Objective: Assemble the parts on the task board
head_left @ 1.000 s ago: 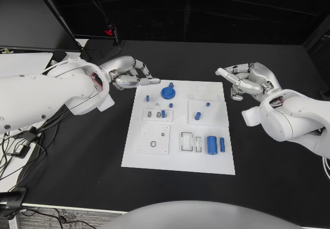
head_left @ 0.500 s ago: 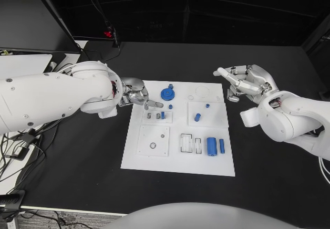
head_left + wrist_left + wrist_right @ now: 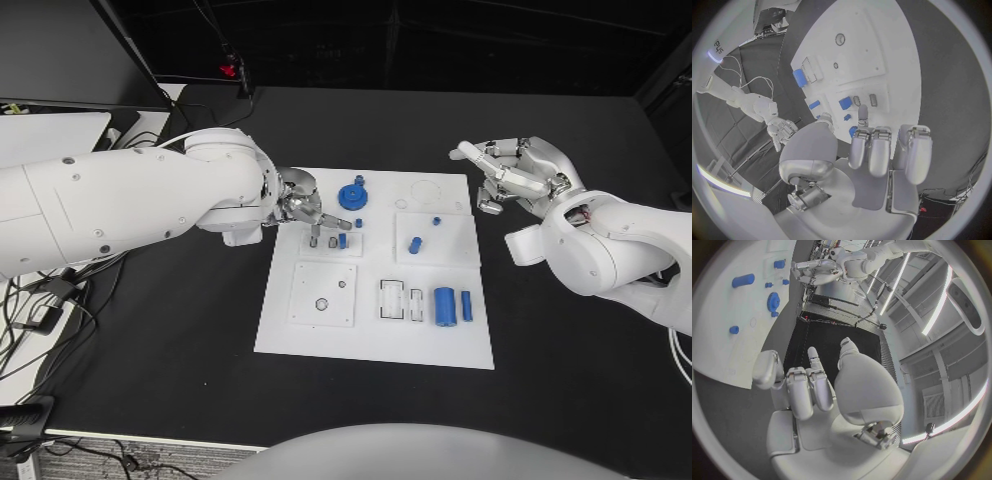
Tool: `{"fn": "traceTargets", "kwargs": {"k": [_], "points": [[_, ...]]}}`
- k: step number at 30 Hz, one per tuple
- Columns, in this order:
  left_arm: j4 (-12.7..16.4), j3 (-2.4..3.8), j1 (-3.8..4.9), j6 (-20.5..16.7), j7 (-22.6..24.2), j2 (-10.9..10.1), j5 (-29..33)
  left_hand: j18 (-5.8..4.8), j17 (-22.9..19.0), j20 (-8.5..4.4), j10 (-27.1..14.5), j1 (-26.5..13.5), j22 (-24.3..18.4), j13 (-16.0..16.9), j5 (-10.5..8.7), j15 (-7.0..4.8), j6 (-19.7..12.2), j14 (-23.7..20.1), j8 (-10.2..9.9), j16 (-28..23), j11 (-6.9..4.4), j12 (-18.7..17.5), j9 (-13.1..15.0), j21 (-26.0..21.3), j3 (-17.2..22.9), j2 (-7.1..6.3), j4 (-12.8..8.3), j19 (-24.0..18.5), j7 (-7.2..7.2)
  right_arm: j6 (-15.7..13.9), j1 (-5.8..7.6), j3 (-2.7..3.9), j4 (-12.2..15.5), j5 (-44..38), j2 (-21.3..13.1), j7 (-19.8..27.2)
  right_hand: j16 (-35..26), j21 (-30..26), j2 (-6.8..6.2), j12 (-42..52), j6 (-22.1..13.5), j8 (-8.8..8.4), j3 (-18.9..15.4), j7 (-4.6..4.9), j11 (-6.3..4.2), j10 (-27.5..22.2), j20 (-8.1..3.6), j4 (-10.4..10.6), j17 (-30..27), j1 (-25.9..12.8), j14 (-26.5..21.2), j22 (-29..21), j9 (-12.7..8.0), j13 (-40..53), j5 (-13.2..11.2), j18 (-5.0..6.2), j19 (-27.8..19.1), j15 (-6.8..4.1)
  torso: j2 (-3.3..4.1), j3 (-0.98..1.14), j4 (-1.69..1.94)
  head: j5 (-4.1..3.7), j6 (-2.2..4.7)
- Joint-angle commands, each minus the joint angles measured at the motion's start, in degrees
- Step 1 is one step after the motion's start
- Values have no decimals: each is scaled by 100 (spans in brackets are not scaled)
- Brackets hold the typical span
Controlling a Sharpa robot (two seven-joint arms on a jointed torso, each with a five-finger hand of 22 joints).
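Board (image 3: 378, 320): flat white plate mid-table, dotted with small blue parts, a round gear (image 3: 353, 195), a fat tube and a thin rod. Left hand (image 3: 306, 207) over its left edge, shiny fingers spread, holding nothing. Right hand (image 3: 508, 175) just off the right side, fingers apart, holding nothing.

1. Two white arms, glossy, with bulbous rounded shells: left arm (image 3: 116, 205), right arm (image 3: 620, 255).
2. Silver many-fingered left hand (image 3: 307, 208) at about 10 o'clock in the head view; metallic segmented fingers (image 3: 879, 150) with paler rounded tips.
3. Silver right hand (image 3: 515, 175) at about 2 o'clock; smooth grey domed thumb base (image 3: 864, 390).
4. Red wiring glimpsed at the right wrist joint (image 3: 581, 213).
5. Small dark mechanical fitting under each palm in the wrist views.
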Motion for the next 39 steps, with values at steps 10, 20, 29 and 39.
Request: {"fn": "traceTargets", "kwargs": {"k": [10,20,29,39], "points": [[-301,5,-71,289,-276,399,298,-37,1506,-69,600,17,1506,1507,50,-75,85,601,-124,5,-60,20,76,18,-67,239,-2,597,-12,71,-5,-3,-19,36,12,19,14,188,101,15,-128,146,-105,8,41,617,-2,-17,1509,-19,595,378,38,1508,72,-15,217,26,-1,-1,-5,-32,-38],[-432,5,-105,378,-338,539,304,-37,1506,-82,600,102,1506,1507,85,-87,129,601,-174,5,-69,20,126,18,-83,308,-5,597,-24,57,-9,-4,-26,36,19,5,14,173,105,15,-136,159,-112,8,41,617,-2,-17,1509,-18,595,368,41,1508,75,-9,203,27,1,4,13,-48,-52],[-508,5,-129,426,-348,640,305,-37,1506,-127,600,609,1506,1507,669,-134,244,601,-412,5,-115,20,329,18,-100,482,-2,597,-70,51,-10,-5,-36,36,45,-15,14,170,114,15,-150,183,-123,8,41,617,-1,-16,1509,-19,595,367,46,1508,94,-8,202,28,1,-2,8,-55,-67],[-563,5,-149,443,-337,685,305,-37,1506,-150,600,865,1506,1507,877,-159,322,601,-525,5,-146,20,445,18,-56,637,0,597,-105,44,-12,-6,-52,36,54,-41,14,182,122,15,-165,208,-134,8,41,617,-1,-18,1509,-15,595,377,51,1508,114,-11,217,28,-4,-1,2,-75,-79]]}}
